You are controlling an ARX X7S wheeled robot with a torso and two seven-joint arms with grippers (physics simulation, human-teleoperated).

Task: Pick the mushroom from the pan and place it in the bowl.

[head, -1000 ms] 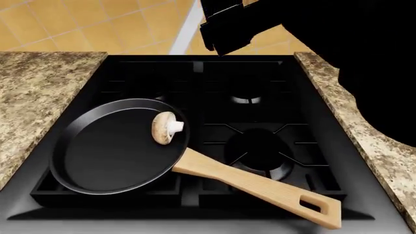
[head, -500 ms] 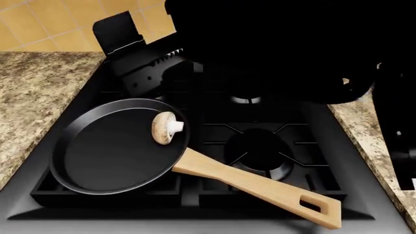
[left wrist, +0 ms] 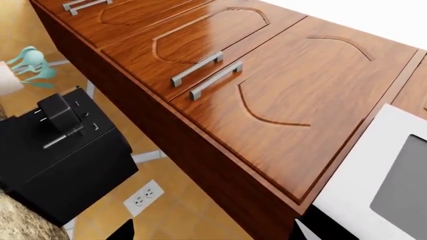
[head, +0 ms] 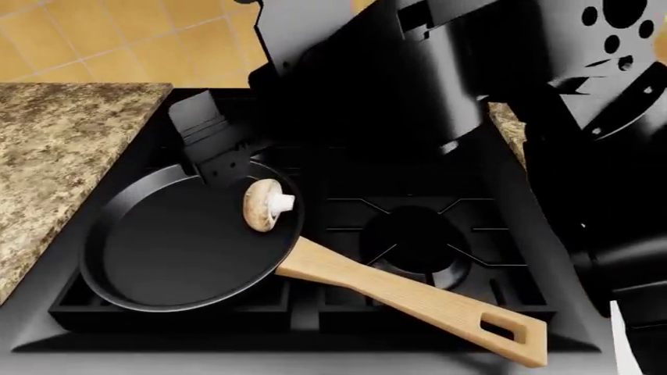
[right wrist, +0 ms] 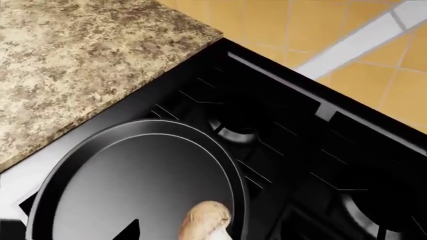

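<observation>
The black pan (head: 177, 250) sits on the stove's left burner, its wooden handle (head: 417, 301) pointing to the front right. The tan mushroom (head: 265, 205) lies on its side by the pan's right rim, white stem to the right. My right gripper (head: 214, 147) hangs open over the pan's far rim, just behind and left of the mushroom. The right wrist view looks down on the pan (right wrist: 133, 175), with the mushroom (right wrist: 205, 219) between that open gripper's (right wrist: 215, 236) tips. My left gripper (left wrist: 210, 235) is open and empty, facing wall cabinets. The bowl is out of view.
Granite counter (head: 62, 141) flanks the black stove (head: 417, 234) on the left, and a strip shows on the right (head: 505, 125). My right arm covers the stove's back right. The left wrist view shows wooden cabinets (left wrist: 267, 90), a microwave (left wrist: 387, 185) and a black appliance (left wrist: 60, 155).
My right arm has swung down and to the left from the upper right, bringing its gripper over the pan's far rim. The pan and the mushroom have not moved.
</observation>
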